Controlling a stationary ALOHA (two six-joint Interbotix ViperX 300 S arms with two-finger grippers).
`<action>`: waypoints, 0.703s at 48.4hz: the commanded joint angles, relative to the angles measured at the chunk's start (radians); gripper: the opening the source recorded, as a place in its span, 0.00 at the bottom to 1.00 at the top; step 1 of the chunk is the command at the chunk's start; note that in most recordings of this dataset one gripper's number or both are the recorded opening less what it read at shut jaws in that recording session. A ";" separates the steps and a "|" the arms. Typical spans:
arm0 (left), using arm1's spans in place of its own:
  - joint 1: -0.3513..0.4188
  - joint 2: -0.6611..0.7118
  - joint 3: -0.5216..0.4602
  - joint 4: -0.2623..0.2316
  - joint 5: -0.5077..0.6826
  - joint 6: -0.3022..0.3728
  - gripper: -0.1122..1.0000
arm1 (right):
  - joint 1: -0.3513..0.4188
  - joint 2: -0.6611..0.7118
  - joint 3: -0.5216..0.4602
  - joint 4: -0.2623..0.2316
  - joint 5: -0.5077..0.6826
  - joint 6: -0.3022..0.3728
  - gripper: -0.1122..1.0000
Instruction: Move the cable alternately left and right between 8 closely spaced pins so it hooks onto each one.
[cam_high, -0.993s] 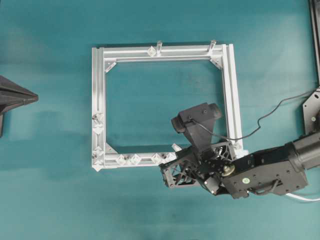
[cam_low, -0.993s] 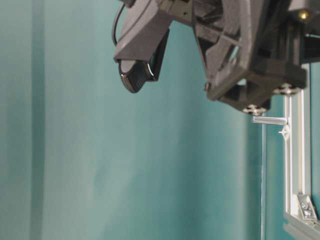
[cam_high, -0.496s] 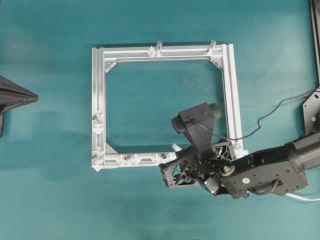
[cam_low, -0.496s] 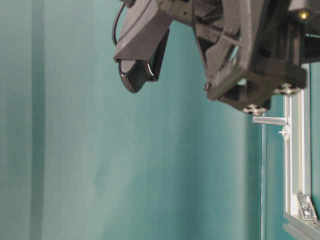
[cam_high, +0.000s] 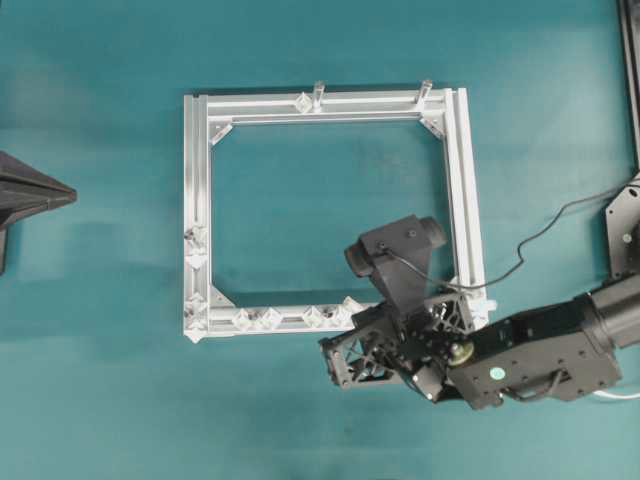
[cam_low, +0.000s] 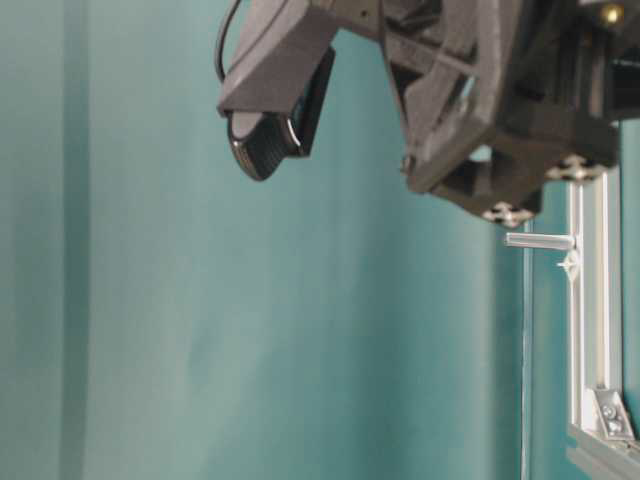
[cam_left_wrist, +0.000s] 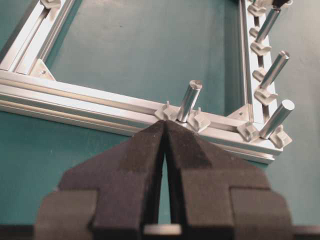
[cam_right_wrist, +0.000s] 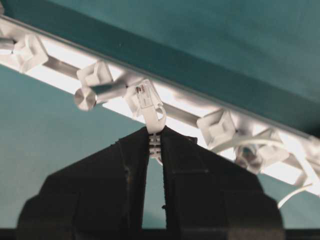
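Observation:
My right gripper (cam_right_wrist: 154, 136) is shut on the white plug (cam_right_wrist: 149, 106) at the end of the cable (cam_right_wrist: 235, 144). The plug pokes out of the fingertips and lies against the aluminium rail, between two pins (cam_right_wrist: 95, 76) (cam_right_wrist: 216, 128). Further right the cable curls round more pins. In the overhead view my right gripper (cam_high: 346, 334) hangs over the frame's front rail, with the plug (cam_high: 350, 304) beside the row of pins (cam_high: 270, 318). My left gripper (cam_left_wrist: 165, 123) is shut and holds nothing. It sits just outside a rail, in front of an upright pin (cam_left_wrist: 189, 102). Overhead, the left gripper (cam_high: 70, 195) is at the far left.
The square aluminium frame (cam_high: 458, 180) lies on the teal table. Two taller metal posts (cam_high: 318, 92) (cam_high: 425, 90) stand on its far rail. A dark arm wire (cam_high: 545, 232) runs to the right wrist camera (cam_high: 392, 246). In the table-level view a post (cam_low: 540, 240) juts from the rail.
My right arm and its wrist camera have shifted a little toward the table's front edge, taking the plug with them. The left gripper has not moved.

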 joint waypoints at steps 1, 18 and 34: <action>-0.003 0.009 -0.009 0.003 -0.009 -0.006 0.10 | 0.020 -0.017 -0.023 0.000 0.011 0.020 0.19; -0.003 0.009 -0.011 0.005 -0.008 -0.006 0.10 | 0.100 -0.014 -0.035 0.000 0.054 0.114 0.19; -0.003 0.009 -0.011 0.003 -0.008 -0.006 0.10 | 0.149 0.028 -0.106 0.000 0.078 0.146 0.19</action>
